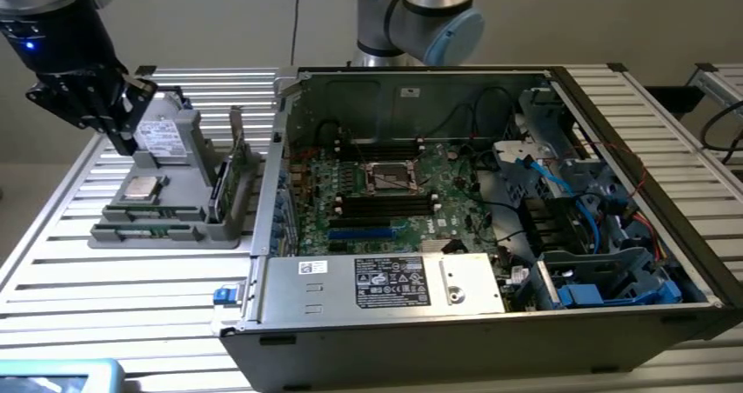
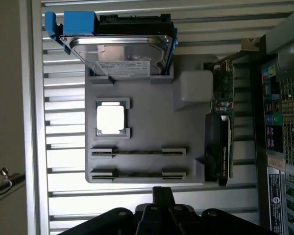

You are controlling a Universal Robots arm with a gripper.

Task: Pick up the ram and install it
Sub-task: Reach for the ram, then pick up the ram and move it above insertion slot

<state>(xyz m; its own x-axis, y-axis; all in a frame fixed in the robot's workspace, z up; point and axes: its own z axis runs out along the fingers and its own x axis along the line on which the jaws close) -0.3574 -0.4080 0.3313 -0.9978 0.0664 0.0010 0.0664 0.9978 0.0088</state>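
Claw: mine [image 1: 117, 136] hangs over the near end of the grey tray [image 1: 174, 216], at the exterior view's left. It is pressed together and carries nothing.
Farther back: a hard drive [image 1: 160, 136] with a blue bracket, propped up at the tray's far end.
Nearer: a square processor [image 1: 143, 189] lying flat mid-tray.
Ram: a thin green strip [image 1: 142, 230] along the tray's near end looks to be it, below me.
Right of the tray: a green card [image 1: 238, 180] standing upright, between the tray and the computer case [image 1: 384, 284].
Case: open on top, with the motherboard [image 1: 436, 180] flat inside and black memory slots [image 1: 385, 203] near its middle.
In the way: the case's left wall, and loose cables [image 1: 558, 180] on the board's right.
Underneath: a slatted metal table [image 1: 128, 280].
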